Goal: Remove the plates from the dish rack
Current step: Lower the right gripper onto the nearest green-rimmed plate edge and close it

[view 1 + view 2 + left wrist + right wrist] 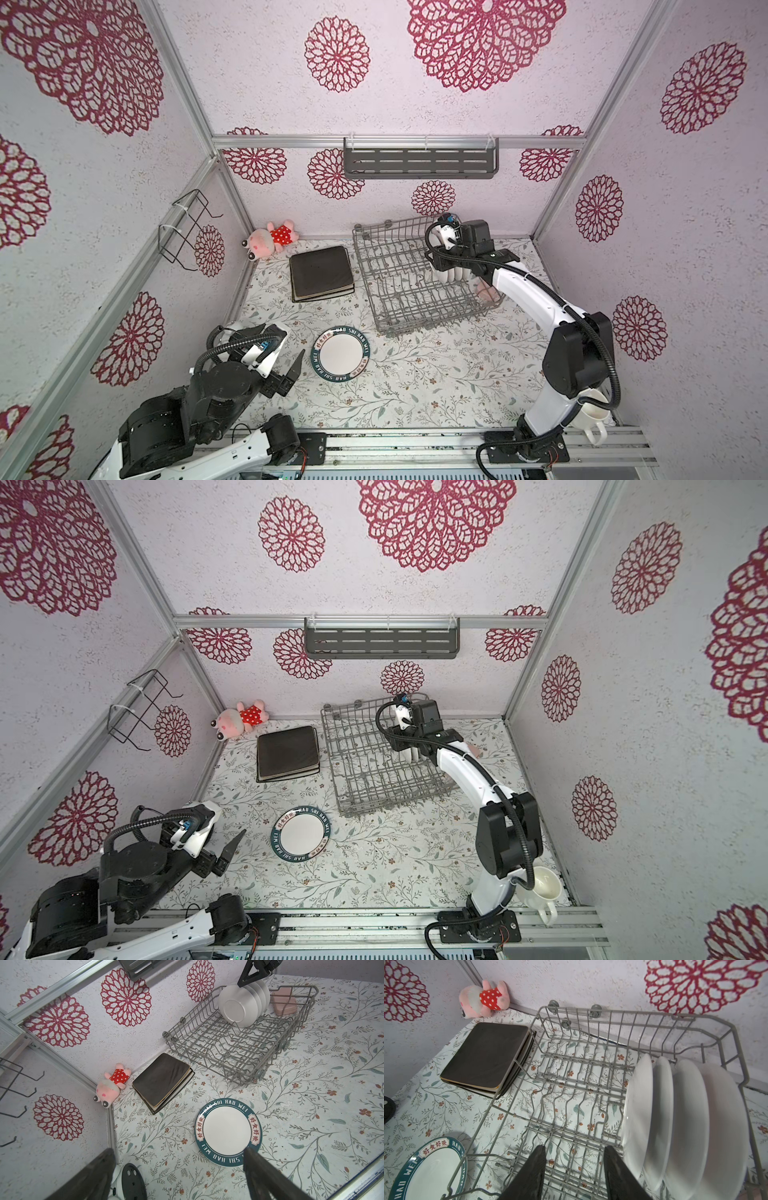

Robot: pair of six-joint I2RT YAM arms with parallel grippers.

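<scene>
My right gripper (574, 1148) has its fingers part-way apart, with only rack wire showing between them. One finger (618, 1172) sits just beside the nearest of four white plates (675, 1126), and none is gripped. Those plates stand upright near the back right corner of the rack (612, 1014), so they are what I have left to unload. My left gripper (178, 1150) is spread wide and empty over the front left corner of the table (436, 386). Already out are a round plate (340, 353), flat toward the table's front edge, and a square stack (322, 272) toward the back edge, just left of the rack. I judge it about half done.
</scene>
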